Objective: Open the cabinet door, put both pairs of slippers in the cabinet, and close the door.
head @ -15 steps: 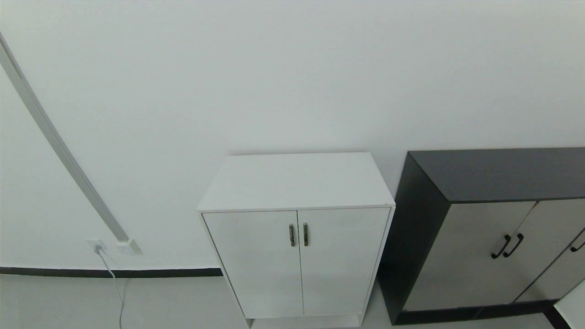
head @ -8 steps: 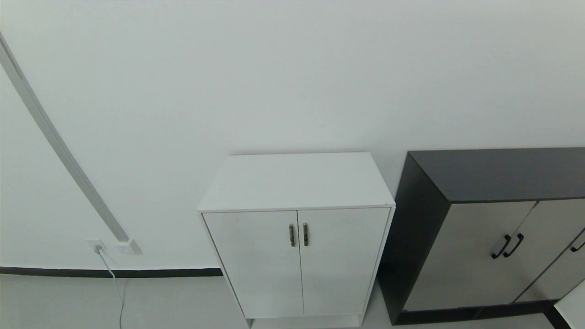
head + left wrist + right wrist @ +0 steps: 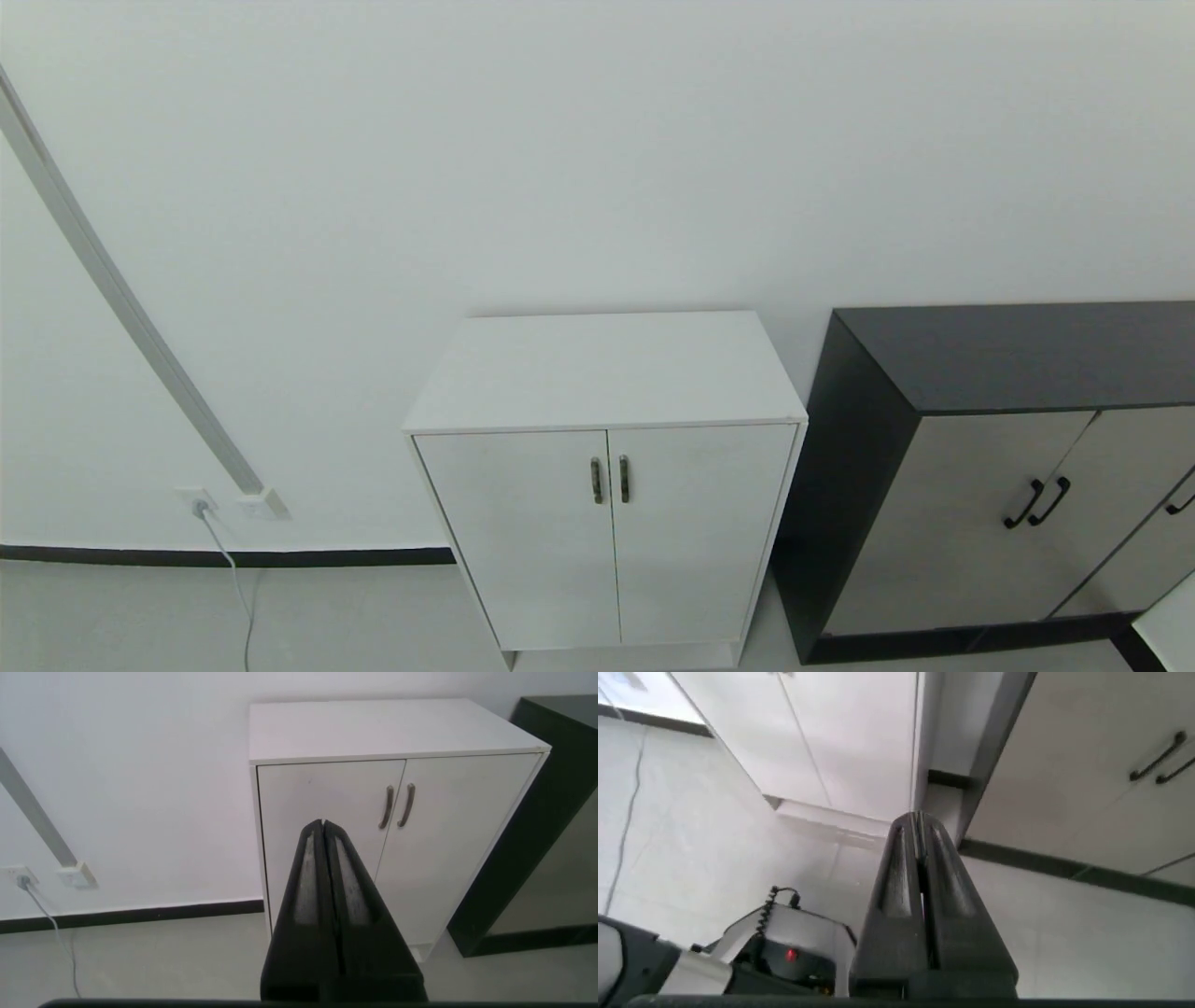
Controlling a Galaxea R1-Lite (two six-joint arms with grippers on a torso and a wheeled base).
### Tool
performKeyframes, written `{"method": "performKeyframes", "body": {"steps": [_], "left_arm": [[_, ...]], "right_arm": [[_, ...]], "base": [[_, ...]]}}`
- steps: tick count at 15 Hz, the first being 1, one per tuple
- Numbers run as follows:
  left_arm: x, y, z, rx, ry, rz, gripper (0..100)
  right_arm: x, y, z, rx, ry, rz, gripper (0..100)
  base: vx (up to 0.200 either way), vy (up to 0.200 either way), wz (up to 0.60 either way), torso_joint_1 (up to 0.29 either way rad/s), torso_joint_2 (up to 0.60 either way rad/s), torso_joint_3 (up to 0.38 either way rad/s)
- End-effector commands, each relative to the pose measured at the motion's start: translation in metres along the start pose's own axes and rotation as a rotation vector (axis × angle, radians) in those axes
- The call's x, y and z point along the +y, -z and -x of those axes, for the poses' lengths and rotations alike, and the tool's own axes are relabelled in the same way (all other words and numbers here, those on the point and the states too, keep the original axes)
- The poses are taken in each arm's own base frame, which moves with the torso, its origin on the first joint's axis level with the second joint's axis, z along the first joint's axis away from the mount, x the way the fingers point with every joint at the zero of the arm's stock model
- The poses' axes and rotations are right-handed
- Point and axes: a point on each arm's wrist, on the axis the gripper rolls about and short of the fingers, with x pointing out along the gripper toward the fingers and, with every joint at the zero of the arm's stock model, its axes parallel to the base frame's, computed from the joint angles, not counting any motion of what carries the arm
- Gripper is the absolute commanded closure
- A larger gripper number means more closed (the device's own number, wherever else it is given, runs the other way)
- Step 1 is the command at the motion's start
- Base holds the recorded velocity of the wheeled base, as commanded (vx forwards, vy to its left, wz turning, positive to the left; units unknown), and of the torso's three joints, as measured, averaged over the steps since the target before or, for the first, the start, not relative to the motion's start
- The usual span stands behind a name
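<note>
A small white cabinet (image 3: pixel 605 467) stands against the wall, both doors closed, with two dark handles (image 3: pixel 610 479) side by side at the middle. The left wrist view has the white cabinet (image 3: pixel 392 812) some way ahead of my left gripper (image 3: pixel 323 826), whose fingers are pressed together and hold nothing. My right gripper (image 3: pixel 919 819) is shut and empty, held up in the air well short of the white cabinet (image 3: pixel 850 737), pointing towards its foot.
A larger black cabinet (image 3: pixel 990 467) with grey doors stands right beside the white one. A wall socket (image 3: pixel 196 501) with a white cable (image 3: pixel 238 588) and a slanted cable duct (image 3: pixel 121 299) are to the left. Grey floor lies in front.
</note>
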Motion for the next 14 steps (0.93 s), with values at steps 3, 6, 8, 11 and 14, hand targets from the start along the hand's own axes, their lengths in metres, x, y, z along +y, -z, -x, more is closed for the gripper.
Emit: {"method": "performKeyframes", "body": {"steps": [3, 6, 8, 11, 14], "left_arm": [[0.000, 0.000, 0.000, 0.001, 0.000, -0.001, 100], [0.000, 0.000, 0.000, 0.001, 0.000, -0.001, 100], [0.000, 0.000, 0.000, 0.001, 0.000, -0.001, 100], [0.000, 0.000, 0.000, 0.000, 0.000, -0.001, 100], [0.000, -0.001, 0.000, -0.002, 0.000, 0.007, 100]], "right_arm": [[-0.004, 0.003, 0.015, -0.118, 0.455, -0.105, 100], [0.002, 0.012, 0.028, -0.336, 0.335, -0.092, 100], [0.003, 0.012, 0.028, -0.337, 0.319, -0.100, 100], [0.007, 0.017, 0.025, -0.287, 0.144, -0.067, 100], [0.007, 0.016, 0.026, -0.309, 0.169, -0.052, 100]], "base": [[0.000, 0.000, 0.00, 0.000, 0.00, 0.000], [0.000, 0.000, 0.00, 0.000, 0.00, 0.000], [0.000, 0.000, 0.00, 0.000, 0.00, 0.000], [0.000, 0.000, 0.00, 0.000, 0.00, 0.000], [0.000, 0.000, 0.00, 0.000, 0.00, 0.000]]}}
